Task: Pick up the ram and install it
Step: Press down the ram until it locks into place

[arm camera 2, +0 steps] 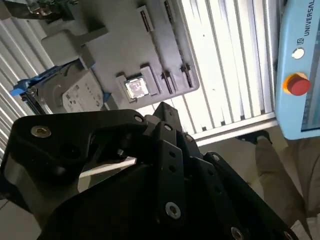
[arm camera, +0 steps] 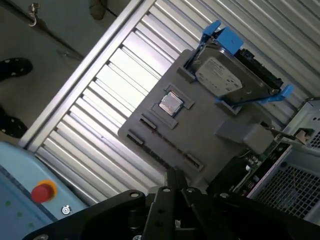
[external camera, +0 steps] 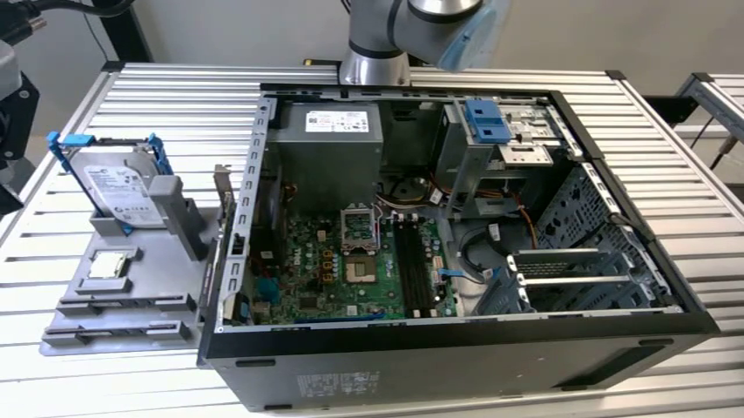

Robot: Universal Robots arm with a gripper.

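Observation:
The open computer case (external camera: 651, 326) lies on its side on the table. On its green motherboard (external camera: 314, 279), the long dark memory slots (external camera: 410, 261) run beside the processor socket. To the exterior view's left stands a grey parts tray (external camera: 134, 283) with two long narrow holders (external camera: 117, 306) along its near edge. I cannot tell whether a ram stick sits in them. In both wrist views my gripper (arm camera: 174, 176) (arm camera 2: 162, 107) hangs high above that tray (arm camera: 200, 135), with its black fingers closed to a point and nothing between them.
The tray also carries a hard drive in a blue bracket (external camera: 114, 187) and a square chip (external camera: 113, 263). The arm's base (external camera: 375, 39) stands behind the case. A blue pendant with a red button (arm camera 2: 299, 84) and a person's leg (arm camera 2: 280, 165) are off the table's edge.

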